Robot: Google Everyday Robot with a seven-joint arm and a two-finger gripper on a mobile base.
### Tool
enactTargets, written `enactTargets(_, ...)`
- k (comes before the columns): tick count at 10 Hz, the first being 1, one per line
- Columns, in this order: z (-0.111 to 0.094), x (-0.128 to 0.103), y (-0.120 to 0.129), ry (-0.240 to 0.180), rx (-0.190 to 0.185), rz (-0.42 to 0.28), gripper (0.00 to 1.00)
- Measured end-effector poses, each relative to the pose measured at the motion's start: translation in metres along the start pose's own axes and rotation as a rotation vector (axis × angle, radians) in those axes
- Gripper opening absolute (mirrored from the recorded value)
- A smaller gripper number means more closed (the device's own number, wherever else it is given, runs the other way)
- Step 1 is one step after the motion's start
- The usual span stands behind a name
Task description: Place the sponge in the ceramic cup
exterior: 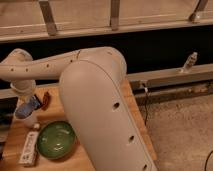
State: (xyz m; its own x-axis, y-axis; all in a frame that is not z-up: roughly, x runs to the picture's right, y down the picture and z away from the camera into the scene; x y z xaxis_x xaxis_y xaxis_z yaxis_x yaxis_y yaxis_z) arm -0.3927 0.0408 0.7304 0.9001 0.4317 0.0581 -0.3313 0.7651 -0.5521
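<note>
My gripper [28, 104] hangs at the left end of the table, at the tip of the long white arm that reaches in from the right. It is opening to release the sponge [27, 108], a pale blue-grey block tilted in the air. Directly under the sponge stands the ceramic cup [30, 121], small and white, upright on the wooden table [55, 112]. The sponge's lower edge sits right at the cup's rim, and part of the cup's mouth is hidden behind it.
A dark red oblong object [46, 100] lies just right of the gripper. A green bowl [56, 140] sits in front of the cup, with a white oblong box [29, 149] to its left. My bulky arm link [105, 115] covers the table's right half.
</note>
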Motion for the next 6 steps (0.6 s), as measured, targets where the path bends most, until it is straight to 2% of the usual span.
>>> enactTargets(3,0.0001,0.0002,-0.0002,0.0,0.0,0.0,0.79)
enactTargets(6,0.0001,0.0002,-0.0003,0.0,0.0,0.0,0.8)
